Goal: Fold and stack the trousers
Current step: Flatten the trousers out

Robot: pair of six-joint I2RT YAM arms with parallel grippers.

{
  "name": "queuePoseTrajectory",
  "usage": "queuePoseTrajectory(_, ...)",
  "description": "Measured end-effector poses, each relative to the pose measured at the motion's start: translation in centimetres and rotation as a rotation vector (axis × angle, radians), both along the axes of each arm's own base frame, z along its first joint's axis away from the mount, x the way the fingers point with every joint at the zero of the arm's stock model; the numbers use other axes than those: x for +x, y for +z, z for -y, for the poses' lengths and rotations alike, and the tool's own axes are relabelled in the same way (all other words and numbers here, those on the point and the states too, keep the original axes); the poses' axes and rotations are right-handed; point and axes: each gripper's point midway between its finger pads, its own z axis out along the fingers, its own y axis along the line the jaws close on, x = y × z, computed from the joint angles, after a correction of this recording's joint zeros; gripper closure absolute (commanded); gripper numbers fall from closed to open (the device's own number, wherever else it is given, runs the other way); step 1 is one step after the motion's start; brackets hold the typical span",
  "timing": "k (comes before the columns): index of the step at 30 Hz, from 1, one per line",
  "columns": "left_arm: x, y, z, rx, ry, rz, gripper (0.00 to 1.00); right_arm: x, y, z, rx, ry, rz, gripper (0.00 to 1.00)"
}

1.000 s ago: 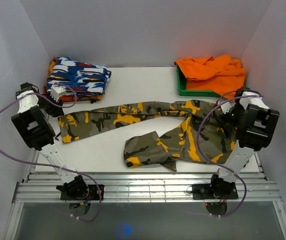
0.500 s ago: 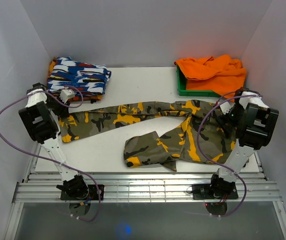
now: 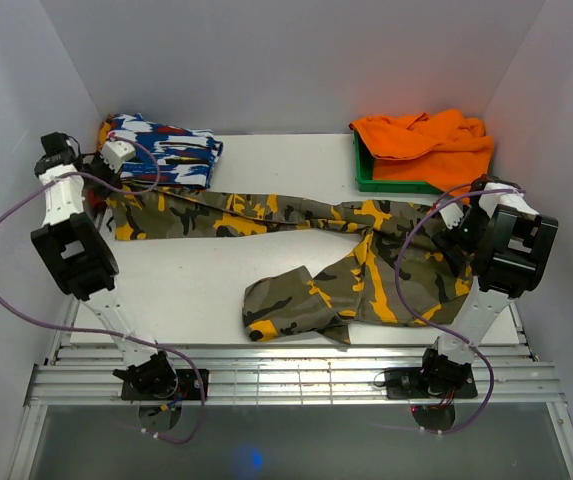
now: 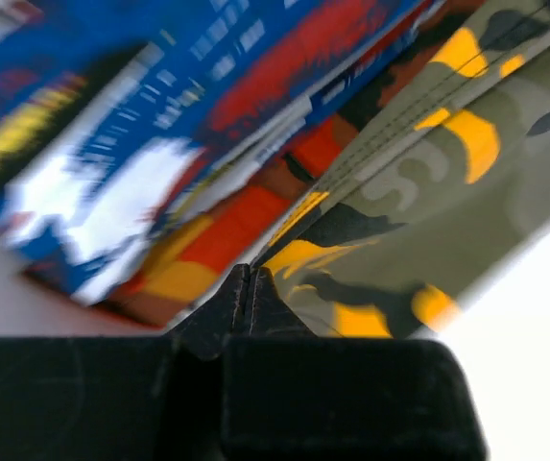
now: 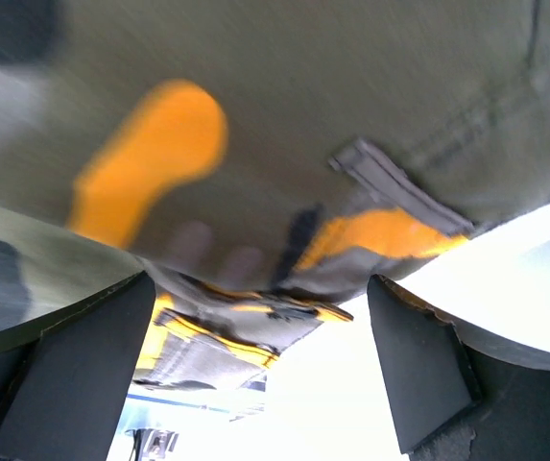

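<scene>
The camouflage trousers [image 3: 266,212] lie spread across the white table [image 3: 176,290]. One leg is stretched out to the left; the other is doubled back near the front [image 3: 286,300]. My left gripper [image 3: 106,196] is shut on the hem of the stretched leg, right beside the folded blue-white-red garment [image 3: 161,150]. In the left wrist view the closed tips [image 4: 251,274] pinch the trousers' edge [image 4: 466,192]. My right gripper [image 3: 456,236] stands open at the waist end. In the right wrist view the waistband [image 5: 303,115] hangs between and above its fingers [image 5: 418,375].
A green bin [image 3: 386,182] holding an orange cloth [image 3: 426,140] sits at the back right. The patterned folded garment [image 4: 159,96] rests on an orange layer at the back left. White walls close in on three sides.
My left gripper closed on the leg hem and pulled it up and toward the back. The right gripper stayed open at the waist.
</scene>
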Motion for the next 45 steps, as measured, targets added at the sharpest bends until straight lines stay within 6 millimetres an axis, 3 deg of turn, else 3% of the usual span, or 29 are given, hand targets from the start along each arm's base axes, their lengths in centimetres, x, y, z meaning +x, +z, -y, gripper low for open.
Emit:
queuePoseTrajectory(2, -1.3, 3.9, 0.6, 0.045, -0.005, 0.129, 1.0, 0.1, 0.0, 0.1, -0.001, 0.002, 0.002, 0.03)
queuePoseTrajectory(5, -6.1, 8.3, 3.0, 0.117, -0.044, 0.261, 1.0, 0.0, 0.0, 0.2, -0.001, 0.007, 0.003, 0.02)
queuePoseTrajectory(6, -7.4, 9.0, 3.5, 0.141, -0.054, 0.295, 1.0, 0.0, 0.0, 0.2, -0.001, 0.007, 0.002, 0.01)
queuePoseTrajectory(8, -9.4, 8.3, 4.3, 0.153, -0.074, 0.302, 1.0, 0.0, 0.0, 0.3, -0.002, 0.01, 0.001, 0.01)
queuePoseTrajectory(10, -11.2, 4.8, 4.8, 0.14, -0.092, 0.246, 1.0, -0.1, 0.0, 0.4, -0.005, 0.013, -0.001, 0.0)
queuePoseTrajectory(12, -13.3, -1.1, 4.9, 0.109, -0.092, 0.118, 1.0, -0.3, -0.1, 0.5, -0.008, 0.021, -0.008, 0.0)
queuePoseTrajectory(14, -16.6, -7.4, 5.4, 0.074, -0.089, -0.042, 1.0, -0.6, -0.1, 0.8, -0.013, 0.025, -0.018, 0.08)
queuePoseTrajectory(16, -19.6, -11.7, 6.1, 0.043, -0.102, -0.171, 1.0, -0.8, -0.1, 1.2, -0.02, 0.027, -0.023, 0.16)
queuePoseTrajectory(18, -19.6, -11.5, 5.2, 0.051, -0.079, -0.171, 1.0, -1.1, -0.1, 1.5, -0.018, 0.031, -0.031, 0.22)
queuePoseTrajectory(22, -19.4, -11.4, 4.6, 0.041, -0.063, -0.184, 1.0, -1.2, 0.2, 0.9, 0.044, 0.031, -0.019, 0.23)
queuePoseTrajectory(25, -18.8, -10.9, 3.7, 0.043, -0.045, -0.188, 1.0, -0.1, 1.9, -0.7, 0.121, 0.05, 0.042, 0.23)
queuePoseTrajectory(27, -18.0, -10.0, 3.2, 0.044, -0.034, -0.18, 1.0, 1.7, 3.9, -2.2, 0.15, 0.088, 0.127, 0.23)
queuePoseTrajectory(30, -16.6, -8.5, 2.3, 0.047, -0.016, -0.161, 1.0, 4.1, 7.1, -6.3, 0.184, 0.19, 0.246, 0.22)
queuePoseTrajectory(33, -15.4, -7.1, 1.6, 0.046, -0.001, -0.148, 1.0, 5.5, 8.5, -11.5, 0.234, 0.303, 0.301, 0.24)
queuePoseTrajectory(38, -14.6, -5.8, 1.5, 0.012, 0.021, -0.153, 1.0, 6.3, 7.4, -19.2, 0.313, 0.422, 0.289, 0.27)
queuePoseTrajectory(45, -13.0, -4.1, 1.0, -0.047, 0.047, -0.173, 1.0, 7.2, 6.1, -26.8, 0.348, 0.541, 0.327, 0.3)
